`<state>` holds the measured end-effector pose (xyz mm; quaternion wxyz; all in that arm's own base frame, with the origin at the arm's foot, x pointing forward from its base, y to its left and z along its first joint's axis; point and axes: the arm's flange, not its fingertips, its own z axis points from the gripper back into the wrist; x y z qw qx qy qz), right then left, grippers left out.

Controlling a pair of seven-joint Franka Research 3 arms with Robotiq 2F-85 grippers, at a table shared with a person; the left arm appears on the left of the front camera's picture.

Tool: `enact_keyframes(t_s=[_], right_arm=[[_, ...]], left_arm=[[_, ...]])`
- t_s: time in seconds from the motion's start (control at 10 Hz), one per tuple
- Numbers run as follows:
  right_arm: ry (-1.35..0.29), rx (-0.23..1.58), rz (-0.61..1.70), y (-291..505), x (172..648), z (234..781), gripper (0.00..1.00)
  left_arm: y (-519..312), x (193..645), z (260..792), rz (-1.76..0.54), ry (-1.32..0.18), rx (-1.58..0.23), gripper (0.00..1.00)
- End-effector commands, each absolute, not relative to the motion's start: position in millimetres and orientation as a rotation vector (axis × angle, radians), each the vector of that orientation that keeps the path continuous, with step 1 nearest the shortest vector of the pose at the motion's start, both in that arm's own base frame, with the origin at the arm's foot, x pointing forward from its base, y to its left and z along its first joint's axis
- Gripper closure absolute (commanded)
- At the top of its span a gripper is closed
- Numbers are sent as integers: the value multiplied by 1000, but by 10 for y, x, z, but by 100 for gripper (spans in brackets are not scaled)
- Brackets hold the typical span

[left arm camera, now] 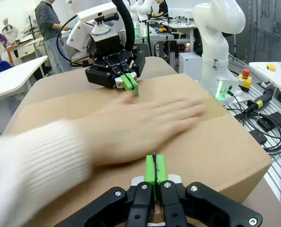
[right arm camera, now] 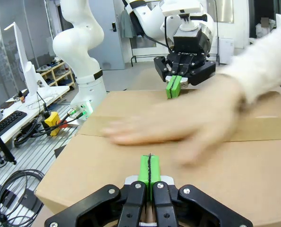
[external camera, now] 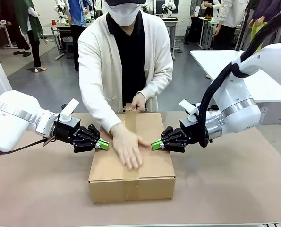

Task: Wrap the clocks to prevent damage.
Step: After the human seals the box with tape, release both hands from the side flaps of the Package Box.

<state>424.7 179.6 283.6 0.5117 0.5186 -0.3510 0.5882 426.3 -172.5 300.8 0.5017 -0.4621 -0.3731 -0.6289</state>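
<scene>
The cardboard box (external camera: 131, 158) sits at the middle of the brown tabletop (external camera: 234, 179), flaps down, with a strip of brown tape (external camera: 131, 124) running along its centre seam. The clocks themselves cannot be seen; presumably they are inside. The left gripper (external camera: 104, 144) presses its closed green fingertips against the box's left top edge, and the right gripper (external camera: 155, 144) does the same from the right, fingers together and holding nothing, so the two seem to pin the lid flat.

The person's hand (external camera: 127, 147) sweeps along the tape between the two grippers, blurred with motion in both wrist views, while the other hand (external camera: 139, 104) holds the tape at the far edge.

The main risk is contact: the sweeping hand passes just beside both sets of fingertips, and any inward drift of an arm could pinch or strike it. Uneven pressure from one gripper could also slide the box sideways, wrinkling the tape or pulling it off the seam. Lifting either gripper early may let a flap spring up.
</scene>
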Motion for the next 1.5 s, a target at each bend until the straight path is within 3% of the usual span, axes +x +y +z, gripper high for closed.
enact_keyframes(t_s=[0.0,1.4], right_arm=[[-837,1235,1412,1798,4239,2791,99],[-837,1235,1412,1798,4239,2791,99]], left_arm=[[-1734,4255,2990,-1524,-899,-1107,100],[-1734,4255,2990,-1524,-899,-1107,100]])
